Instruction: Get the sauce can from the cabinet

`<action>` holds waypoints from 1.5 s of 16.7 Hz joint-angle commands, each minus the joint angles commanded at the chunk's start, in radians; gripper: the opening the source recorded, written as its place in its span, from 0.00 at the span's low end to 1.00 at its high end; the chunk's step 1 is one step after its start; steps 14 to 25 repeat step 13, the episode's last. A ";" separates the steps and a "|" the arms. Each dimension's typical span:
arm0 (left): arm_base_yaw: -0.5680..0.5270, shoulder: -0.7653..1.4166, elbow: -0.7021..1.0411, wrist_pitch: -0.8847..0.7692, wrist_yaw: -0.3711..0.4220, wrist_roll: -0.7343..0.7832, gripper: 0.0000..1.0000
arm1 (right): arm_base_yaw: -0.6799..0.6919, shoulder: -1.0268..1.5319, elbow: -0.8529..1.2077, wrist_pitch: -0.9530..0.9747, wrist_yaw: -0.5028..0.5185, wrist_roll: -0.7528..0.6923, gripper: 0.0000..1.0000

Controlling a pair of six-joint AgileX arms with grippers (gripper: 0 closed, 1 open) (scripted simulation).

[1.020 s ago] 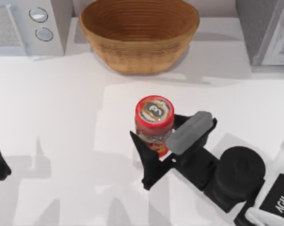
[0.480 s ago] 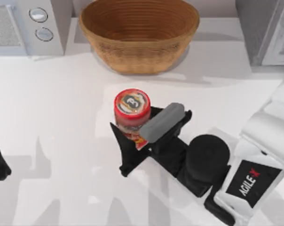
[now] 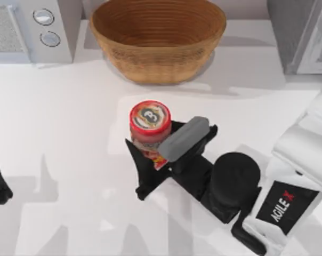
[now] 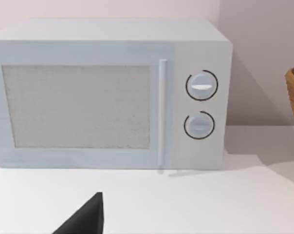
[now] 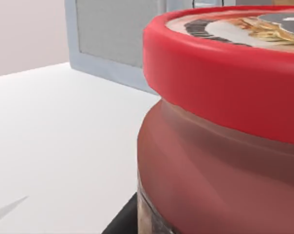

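We're gripping the sauce can [image 3: 150,126] mid-frame with our right pincer [image 3: 160,148] clamped on it, out over the counter [image 3: 59,138], just set-down and release looking left.

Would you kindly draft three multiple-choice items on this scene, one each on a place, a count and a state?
1. Where is the sauce can?
A. Inside the basket
B. On the table in front of the basket
C. On top of the microwave

2. How many dials does the microwave have?
A. One
B. Two
C. Four

3. What is the right end effector doing?
A. Gripping the can
B. Hanging open above the basket
C. Resting on the microwave

Answers: 1 B, the can stands upright on the table, nearer than the woven basket. 2 B, two round dials sit stacked beside the door. 3 A, its fingers close on the can's sides.
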 joint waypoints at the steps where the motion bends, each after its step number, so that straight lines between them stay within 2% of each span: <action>1: 0.000 0.000 0.000 0.000 0.000 0.000 1.00 | 0.000 0.000 0.000 0.000 0.000 0.000 0.53; 7: 0.000 0.000 0.000 0.000 0.000 0.000 1.00 | 0.000 0.000 0.000 0.000 0.000 0.000 0.98; 8: 0.000 0.000 0.000 0.000 0.000 0.000 1.00 | 0.000 0.000 0.000 0.000 0.000 0.000 1.00; 25: 0.000 0.000 0.000 0.000 0.000 0.000 1.00 | 0.000 0.000 0.000 0.000 0.000 0.000 1.00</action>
